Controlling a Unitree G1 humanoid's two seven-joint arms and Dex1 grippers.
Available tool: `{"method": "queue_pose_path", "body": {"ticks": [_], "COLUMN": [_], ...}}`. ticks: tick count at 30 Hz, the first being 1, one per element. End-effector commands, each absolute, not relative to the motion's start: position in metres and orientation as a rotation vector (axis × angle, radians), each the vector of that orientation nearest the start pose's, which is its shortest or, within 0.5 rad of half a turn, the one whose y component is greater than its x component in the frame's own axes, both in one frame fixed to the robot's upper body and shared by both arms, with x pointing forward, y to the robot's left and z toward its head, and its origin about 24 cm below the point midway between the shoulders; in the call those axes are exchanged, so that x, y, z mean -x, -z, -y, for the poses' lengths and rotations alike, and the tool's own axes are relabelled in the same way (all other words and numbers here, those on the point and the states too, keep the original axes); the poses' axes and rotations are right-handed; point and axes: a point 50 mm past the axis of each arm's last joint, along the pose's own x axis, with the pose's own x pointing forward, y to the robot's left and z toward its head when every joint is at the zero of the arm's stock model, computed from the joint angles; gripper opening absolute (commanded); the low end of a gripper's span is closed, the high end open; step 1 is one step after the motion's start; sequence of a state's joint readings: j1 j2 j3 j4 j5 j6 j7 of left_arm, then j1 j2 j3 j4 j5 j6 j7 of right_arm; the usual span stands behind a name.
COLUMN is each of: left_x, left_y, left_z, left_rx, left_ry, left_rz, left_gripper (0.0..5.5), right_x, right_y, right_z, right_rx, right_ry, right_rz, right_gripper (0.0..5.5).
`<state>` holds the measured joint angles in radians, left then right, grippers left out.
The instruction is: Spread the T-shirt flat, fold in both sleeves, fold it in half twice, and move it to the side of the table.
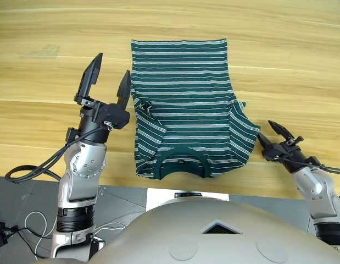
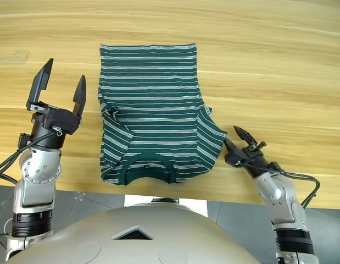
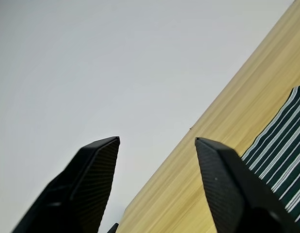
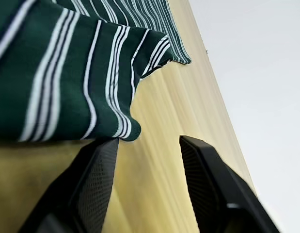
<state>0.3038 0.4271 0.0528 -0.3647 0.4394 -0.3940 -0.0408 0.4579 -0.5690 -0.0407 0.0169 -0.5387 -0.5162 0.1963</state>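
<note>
A dark green T-shirt (image 1: 186, 104) with white stripes lies on the wooden table (image 1: 301, 71), collar toward me and only the left sleeve folded in over the body. My left gripper (image 1: 109, 77) stands open just left of the shirt, raised above the table, fingers pointing up and away. Low at the table's near right, my right gripper (image 1: 271, 135) is open right beside the shirt's right edge (image 4: 116, 121), with nothing between its fingers (image 4: 99, 184).
The wooden table stretches far to the left, right and behind the shirt. Its front edge (image 1: 43, 177) runs near my body. Cables (image 1: 27, 173) hang below the edge at the left.
</note>
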Motion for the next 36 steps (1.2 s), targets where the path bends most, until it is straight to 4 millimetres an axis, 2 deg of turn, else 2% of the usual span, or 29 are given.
{"method": "queue_pose_path", "body": {"ticks": [1, 11, 19, 24, 28, 34, 36], "left_x": [-0.183, -0.186, -0.183, -0.181, -0.181, -0.182, -0.182], "left_y": [-0.102, -0.099, -0.099, -0.097, -0.095, -0.093, -0.092], "left_z": [-0.191, -0.188, -0.187, -0.182, -0.180, -0.178, -0.177], "left_rx": [-0.895, -0.883, -0.869, -0.853, -0.844, -0.834, -0.832], "left_ry": [0.220, 0.219, 0.191, 0.186, 0.180, 0.187, 0.188], "left_rz": [0.411, 0.402, 0.395, 0.392, 0.386, 0.379, 0.377], "left_gripper": [2.90, 2.90, 2.90, 2.90, 2.94, 2.94, 2.94], "right_x": [-0.138, -0.121, -0.131, -0.134, -0.135, -0.132, -0.131], "right_y": [0.004, 0.004, -0.001, 0.000, 0.003, 0.005, 0.004], "right_z": [0.237, 0.232, 0.248, 0.256, 0.259, 0.253, 0.251], "right_rx": [1.023, 1.049, 1.192, 1.198, 1.193, 1.227, 1.240], "right_ry": [-0.584, -0.686, -0.710, -0.715, -0.714, -0.771, -0.791], "right_rz": [-0.157, -0.166, -0.159, -0.174, -0.183, -0.167, -0.161], "right_gripper": [2.34, 2.34, 2.34, 2.34, 1.61, 0.49, 0.45]}}
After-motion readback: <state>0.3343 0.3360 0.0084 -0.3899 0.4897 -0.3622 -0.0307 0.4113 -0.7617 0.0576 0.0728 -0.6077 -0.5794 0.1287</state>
